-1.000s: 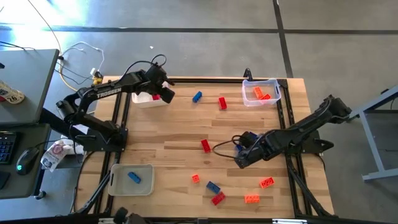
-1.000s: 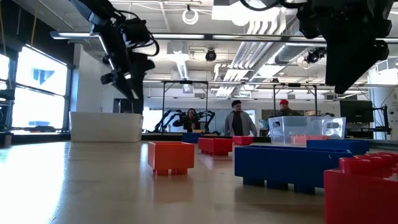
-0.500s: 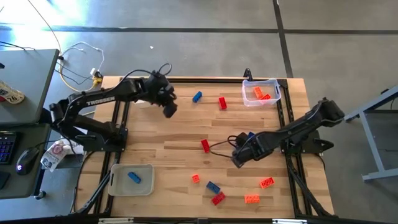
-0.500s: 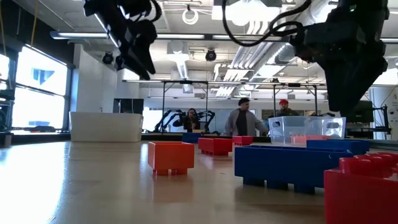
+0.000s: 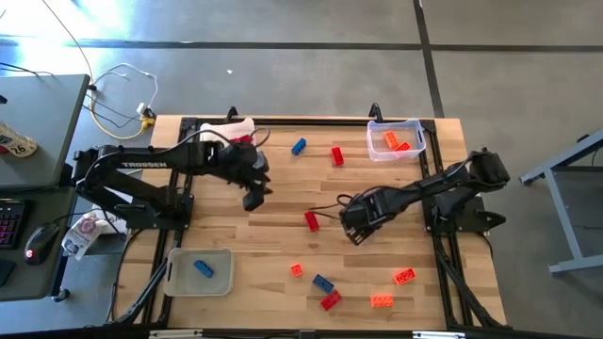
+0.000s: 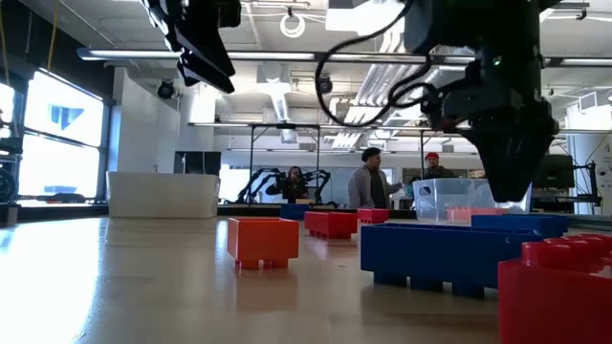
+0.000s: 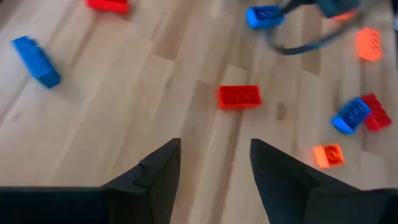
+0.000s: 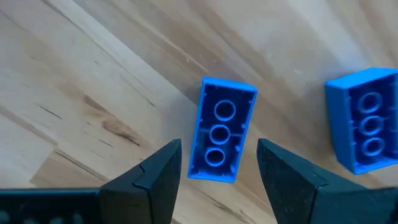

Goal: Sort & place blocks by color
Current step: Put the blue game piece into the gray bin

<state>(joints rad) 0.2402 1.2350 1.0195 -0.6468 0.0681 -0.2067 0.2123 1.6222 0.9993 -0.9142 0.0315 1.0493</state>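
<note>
Blocks [image 5: 311, 220] in red, blue and orange lie scattered over the wooden counter [image 5: 283, 198] — some already sit in the trays at its edges. Right gripper [image 8: 217, 163] hangs just above an upturned blue block [image 8: 221, 130], fingers spread on either side, not touching it. Left gripper [image 7: 214, 163] hovers mid-counter — fingers apart, holding nothing, a red block [image 7: 239, 96] ahead.

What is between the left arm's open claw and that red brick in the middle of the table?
Nothing visible. In the left wrist view, only bare wood lies between the open left end effector and the red brick.
</note>
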